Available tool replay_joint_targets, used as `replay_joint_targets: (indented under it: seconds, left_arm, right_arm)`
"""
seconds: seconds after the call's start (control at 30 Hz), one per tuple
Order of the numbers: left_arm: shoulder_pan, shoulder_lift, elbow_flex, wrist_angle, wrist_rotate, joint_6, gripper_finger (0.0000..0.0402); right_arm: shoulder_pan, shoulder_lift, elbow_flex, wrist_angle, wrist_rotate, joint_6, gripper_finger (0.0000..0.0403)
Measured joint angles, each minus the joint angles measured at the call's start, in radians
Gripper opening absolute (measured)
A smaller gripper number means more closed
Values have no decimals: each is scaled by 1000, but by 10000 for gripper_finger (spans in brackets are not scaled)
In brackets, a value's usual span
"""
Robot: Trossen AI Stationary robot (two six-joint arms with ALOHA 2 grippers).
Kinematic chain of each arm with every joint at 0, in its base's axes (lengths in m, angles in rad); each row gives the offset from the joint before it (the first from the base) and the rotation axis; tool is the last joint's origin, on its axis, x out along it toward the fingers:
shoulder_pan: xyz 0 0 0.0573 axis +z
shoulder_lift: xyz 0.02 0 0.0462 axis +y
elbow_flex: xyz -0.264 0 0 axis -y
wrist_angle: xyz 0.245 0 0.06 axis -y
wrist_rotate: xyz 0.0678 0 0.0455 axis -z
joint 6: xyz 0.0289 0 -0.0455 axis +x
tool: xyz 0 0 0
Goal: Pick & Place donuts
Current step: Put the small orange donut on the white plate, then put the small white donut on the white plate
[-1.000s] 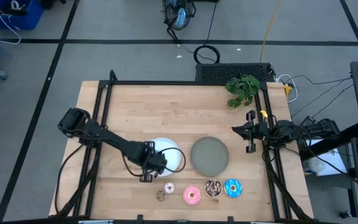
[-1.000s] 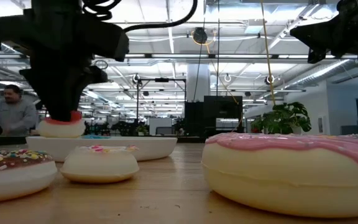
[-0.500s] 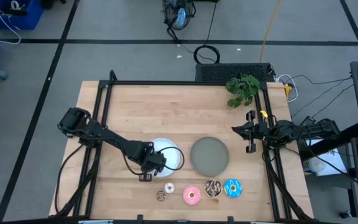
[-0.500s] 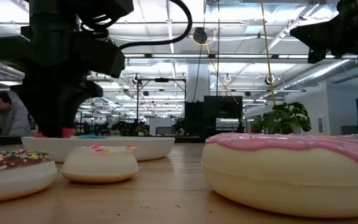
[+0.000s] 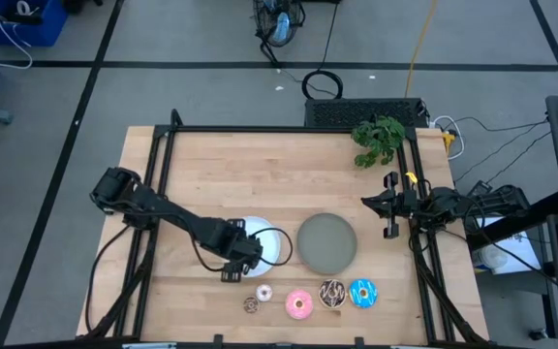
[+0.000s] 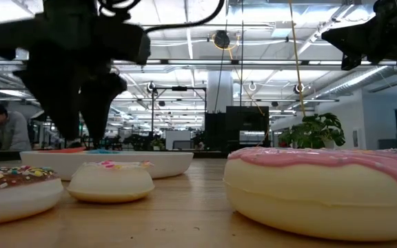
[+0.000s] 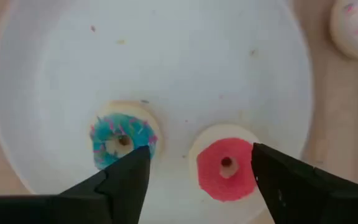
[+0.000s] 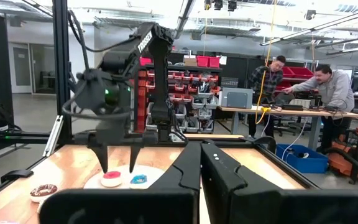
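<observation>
Left end effector point(image 7: 194, 168): we are hovering it spread wide over the white plate point(image 7: 166, 56), pinching nothing.
Red donut point(image 7: 226, 170): it is lying on the plate between our fingers, beside the blue donut point(image 7: 122, 140).
Remaining donuts: the white-pink donut point(image 5: 263, 293), brown donut point(image 5: 251, 305), pink donut point(image 5: 299, 304), chocolate donut point(image 5: 333, 294) and bright blue donut point(image 5: 362, 292) are sitting in a row on the bench point(image 5: 260, 174).
Risk: in rising we are likely clipping a donut with a fingertip, nudging it off the plate.
Right end effector point(image 5: 388, 206): we are parking it pressed together at the bench edge.

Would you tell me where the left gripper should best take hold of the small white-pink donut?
Probably across its outer rim, from straight above: the white-pink donut lies flat on the table, close beside the brown donut, with a hole too small for a finger of the left gripper.
</observation>
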Motion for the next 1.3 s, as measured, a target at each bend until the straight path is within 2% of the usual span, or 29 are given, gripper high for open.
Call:
replay_joint_targets:
  seconds: [0.17, 0.43, 0.57, 0.8, 0.83, 1.0, 1.17, 1.3]
  left_arm:
    - [0, 0, 87, -60, -24, 14, 270]
    - [-30, 0, 229, -61, -93, -19, 215]
    - [-63, 3, 278, -61, -117, -9, 162]
    - [-103, 9, 284, -79, -146, 73, 22]
    - [-105, 9, 284, -85, -145, 76, 12]
    - [-103, 9, 284, -99, -89, 78, 18]
    - [-93, 9, 284, -118, -90, 80, 4]
    - [-90, 9, 284, -134, -100, 77, 15]
  right_arm:
    - [0, 0, 0, 0, 0, 0, 0]
    - [0, 0, 0, 0, 0, -1, 0]
    - [0, 0, 0, 0, 0, 0, 0]
    - [0, 0, 0, 0, 0, 0, 0]
    - [0, 0, 0, 0, 0, 0, 0]
    - [0, 0, 0, 0, 0, 0, 0]
    - [0, 0, 0, 0, 0, 0, 0]
    - [0, 0, 0, 0, 0, -1, 0]
